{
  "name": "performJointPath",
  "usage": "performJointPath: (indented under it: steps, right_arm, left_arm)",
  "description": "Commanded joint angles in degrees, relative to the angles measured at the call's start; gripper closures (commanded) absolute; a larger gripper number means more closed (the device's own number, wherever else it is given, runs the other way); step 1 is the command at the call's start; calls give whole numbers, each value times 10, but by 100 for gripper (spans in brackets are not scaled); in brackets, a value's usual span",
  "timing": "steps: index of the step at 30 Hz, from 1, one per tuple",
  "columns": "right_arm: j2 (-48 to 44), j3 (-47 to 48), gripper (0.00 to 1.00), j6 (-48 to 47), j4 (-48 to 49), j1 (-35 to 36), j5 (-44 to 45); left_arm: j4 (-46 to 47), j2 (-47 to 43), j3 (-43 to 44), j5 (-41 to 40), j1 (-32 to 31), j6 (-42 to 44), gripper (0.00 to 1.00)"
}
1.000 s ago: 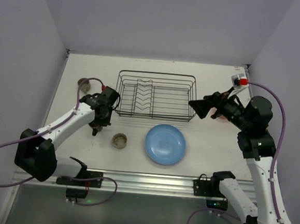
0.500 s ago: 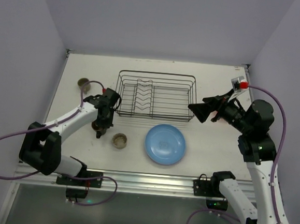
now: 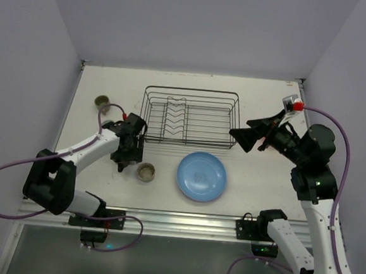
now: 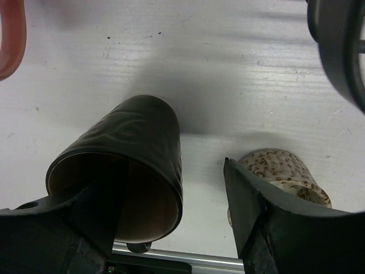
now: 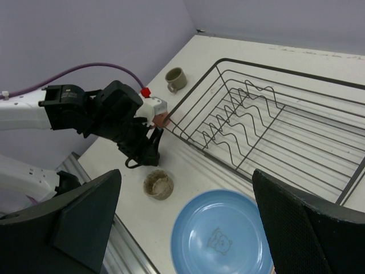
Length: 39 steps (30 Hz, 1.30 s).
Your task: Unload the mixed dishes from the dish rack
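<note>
A dark brown cup (image 4: 134,145) stands on the table left of the rack's near corner. My left gripper (image 4: 177,194) is open over it, one finger inside the rim and the other (image 4: 251,205) apart from the cup's outside. A beige speckled cup (image 3: 146,171) stands just right of it. The blue plate (image 3: 201,176) lies flat in front of the black wire dish rack (image 3: 189,116), which holds nothing. An olive-grey cup (image 3: 101,101) sits at the far left. My right gripper (image 3: 243,136) hangs open and empty beside the rack's right end.
The metal rail (image 3: 176,222) runs along the table's near edge, close in front of the two cups. Purple cables loop off both arms. Walls close the left, right and far sides.
My left gripper has moved down toward the near edge with the dark brown cup and has opened, letting go of it. The right arm has barely shifted.
</note>
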Motion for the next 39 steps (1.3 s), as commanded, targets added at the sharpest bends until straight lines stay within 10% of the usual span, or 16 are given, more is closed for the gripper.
performJointPath:
  steps: [1,15,27,39]
  right_arm:
    - [-2,-3,1,-8,27,-3,-13]
    - [22,-8,1,-10,36,-2,4]
    - [-16,108,1,-50,-233,100,474]
    - [-96,156,1,-67,-392,108,569]
  left_arm:
    - [10,-22,11,-13,2,-8,27]
    - [-17,-142,90,23,2,41,10]
    - [60,-351,155,-156,3,89,0]
    - [-77,-446,246,-239,3,113,0]
